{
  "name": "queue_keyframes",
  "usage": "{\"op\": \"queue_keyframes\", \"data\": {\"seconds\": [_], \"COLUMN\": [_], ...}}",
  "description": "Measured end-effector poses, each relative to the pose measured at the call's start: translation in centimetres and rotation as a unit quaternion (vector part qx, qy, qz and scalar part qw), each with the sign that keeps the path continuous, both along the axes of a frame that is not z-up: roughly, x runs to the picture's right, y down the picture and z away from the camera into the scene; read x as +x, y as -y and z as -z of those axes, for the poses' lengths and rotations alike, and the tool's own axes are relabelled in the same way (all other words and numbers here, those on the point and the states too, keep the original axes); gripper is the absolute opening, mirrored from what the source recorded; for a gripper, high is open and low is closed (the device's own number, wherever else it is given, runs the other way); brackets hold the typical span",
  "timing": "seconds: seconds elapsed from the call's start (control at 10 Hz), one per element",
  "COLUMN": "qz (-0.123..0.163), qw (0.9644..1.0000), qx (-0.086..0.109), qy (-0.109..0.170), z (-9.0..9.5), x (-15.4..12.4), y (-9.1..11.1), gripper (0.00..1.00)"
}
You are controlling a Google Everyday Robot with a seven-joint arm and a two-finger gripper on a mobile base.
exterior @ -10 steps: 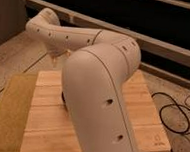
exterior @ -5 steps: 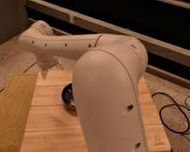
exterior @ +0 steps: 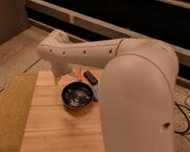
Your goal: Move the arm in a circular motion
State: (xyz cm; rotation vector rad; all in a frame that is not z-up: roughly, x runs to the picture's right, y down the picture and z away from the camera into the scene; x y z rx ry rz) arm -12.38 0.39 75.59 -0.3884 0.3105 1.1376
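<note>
The arm (exterior: pixel 137 89), smooth cream-white rounded segments with small dark screw holes, rises at the tabletop's (exterior: pixel 58 135) right edge and reaches left. Its narrow hand (exterior: pixel 57 77) points down over the far left corner; open or closed cannot be told. A dark glossy round bowl (exterior: pixel 77 96) sits on the pale wooden slats near the far edge.

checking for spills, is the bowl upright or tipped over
Upright: the bowl sits flat on the wooden table, round opening facing up. The gripper on the arm hangs just beyond its rim, toward picture left.
</note>
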Motion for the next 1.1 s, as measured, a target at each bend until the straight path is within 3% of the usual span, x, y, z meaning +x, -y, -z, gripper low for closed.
{"op": "queue_keyframes", "data": {"seconds": [0.3,0.6,0.8,1.1], "qz": [-0.046,-0.060,-0.058,-0.028], "qw": [0.9974,0.9933,0.9925,0.9949], "qx": [-0.008,-0.027,-0.015,0.011], "qy": [-0.054,-0.095,-0.106,-0.096], "z": [0.0,-0.3,-0.4,-0.7], "x": [7.3,13.1,14.6,12.6], "y": [1.9,5.1,8.8,13.3], "gripper": [0.65,0.65,0.65,0.65]}}
